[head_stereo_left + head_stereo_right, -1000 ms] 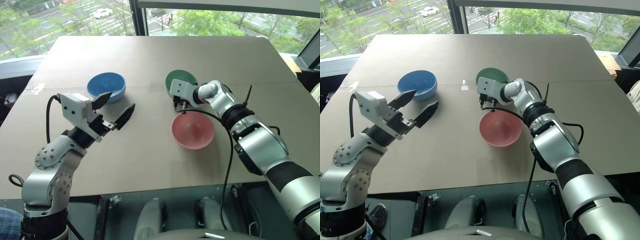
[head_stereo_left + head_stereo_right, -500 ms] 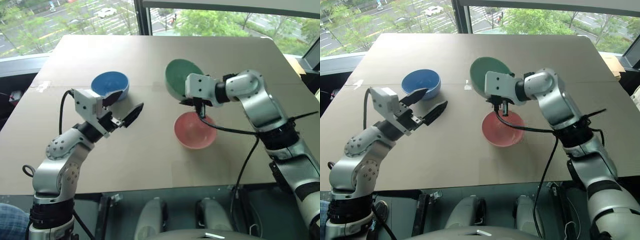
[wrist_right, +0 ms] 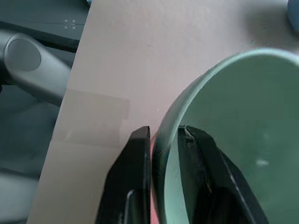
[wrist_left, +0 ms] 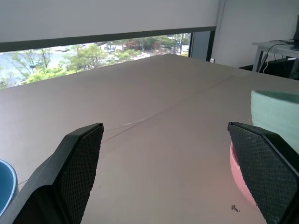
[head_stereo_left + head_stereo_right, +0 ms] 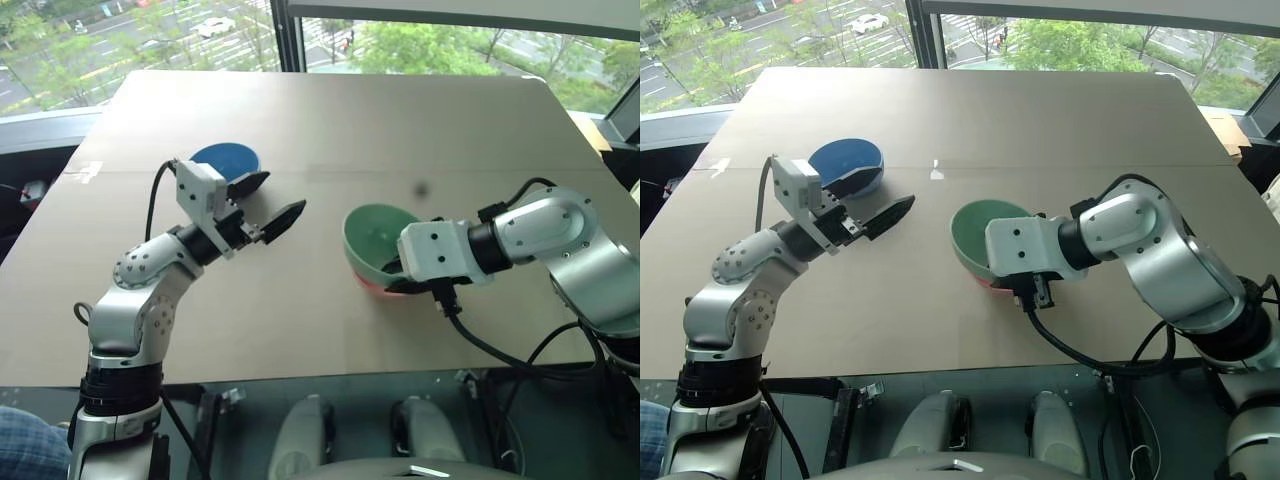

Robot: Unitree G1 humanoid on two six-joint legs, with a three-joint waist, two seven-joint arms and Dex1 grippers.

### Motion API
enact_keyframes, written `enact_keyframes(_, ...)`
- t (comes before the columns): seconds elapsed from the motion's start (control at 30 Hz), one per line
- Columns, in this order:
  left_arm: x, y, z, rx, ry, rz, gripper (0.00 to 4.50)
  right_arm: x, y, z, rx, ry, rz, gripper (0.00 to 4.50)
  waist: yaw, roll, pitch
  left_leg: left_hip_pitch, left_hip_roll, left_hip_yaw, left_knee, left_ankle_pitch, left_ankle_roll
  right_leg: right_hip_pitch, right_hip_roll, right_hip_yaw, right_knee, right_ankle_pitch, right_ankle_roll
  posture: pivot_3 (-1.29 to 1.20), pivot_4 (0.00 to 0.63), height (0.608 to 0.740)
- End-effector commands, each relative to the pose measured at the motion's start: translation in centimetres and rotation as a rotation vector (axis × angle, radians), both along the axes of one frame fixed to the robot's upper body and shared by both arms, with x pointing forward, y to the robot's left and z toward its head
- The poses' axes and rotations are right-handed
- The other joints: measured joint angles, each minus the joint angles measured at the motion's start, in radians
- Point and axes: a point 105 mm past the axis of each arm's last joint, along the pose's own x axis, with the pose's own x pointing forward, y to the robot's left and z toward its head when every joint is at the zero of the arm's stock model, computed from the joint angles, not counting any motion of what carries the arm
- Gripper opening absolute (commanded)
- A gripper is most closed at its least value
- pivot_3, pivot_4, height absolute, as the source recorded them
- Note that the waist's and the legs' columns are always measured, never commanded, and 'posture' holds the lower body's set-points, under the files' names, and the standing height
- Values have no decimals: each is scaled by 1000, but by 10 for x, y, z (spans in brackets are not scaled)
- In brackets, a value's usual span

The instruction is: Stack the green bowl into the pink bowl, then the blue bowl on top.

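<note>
I see bare table between my left gripper and the green bowl, so that lane is free. My right gripper straddles the green bowl's rim, its arm blocking that bowl's near right side. The blue bowl sits just behind the left gripper.

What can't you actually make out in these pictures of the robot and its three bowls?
- Pink bowl: mostly hidden under the green bowl in both eye views.
- Blue bowl: partly covered by the left gripper in the eye views, cut by the edge in the left wrist view.
</note>
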Motion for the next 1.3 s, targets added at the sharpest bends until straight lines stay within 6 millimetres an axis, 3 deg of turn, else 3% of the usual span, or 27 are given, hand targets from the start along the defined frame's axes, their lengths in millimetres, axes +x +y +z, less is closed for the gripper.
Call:
enact_keyframes(0.03,0,-3,8,8,-40,-18,4500,2,0,5,39,-47,-55,2605,2,0,0,0,0,0,0,0,0,0,0,0,0,0,0,0,150,740)
enact_keyframes(0.07,1,-3,8,9,-41,-19,4500,3,-2,7,55,-46,-72,3021,4,0,0,0,0,0,0,0,0,0,0,-1,0,0,0,0,150,740)
enact_keyframes(0.2,6,-1,8,32,-50,18,4500,2,-5,35,306,-39,-79,3021,7,-1,0,0,0,0,0,0,0,0,0,-1,-1,0,0,0,150,740)
enact_keyframes(0.4,32,15,3,113,-57,175,4500,4,-70,67,550,7,-283,3021,29,-2,0,0,0,-1,1,0,0,2,0,-2,-1,0,0,0,150,740)
enact_keyframes(0.63,59,35,-10,267,6,310,4500,-12,-104,78,661,-7,-356,3021,25,-2,0,0,0,-1,0,0,1,3,0,-2,0,0,0,0,150,740)
enact_keyframes(1.0,99,68,-13,430,59,414,4500,-22,-120,67,634,14,-436,3021,27,-3,1,0,-1,-1,1,-1,1,3,0,-2,0,0,0,0,150,740)
enact_keyframes(1.3,104,69,-30,504,137,357,4500,-19,-116,67,661,-1,-454,3021,26,-3,1,0,-1,-1,1,-1,2,3,1,-2,0,0,0,0,150,740)
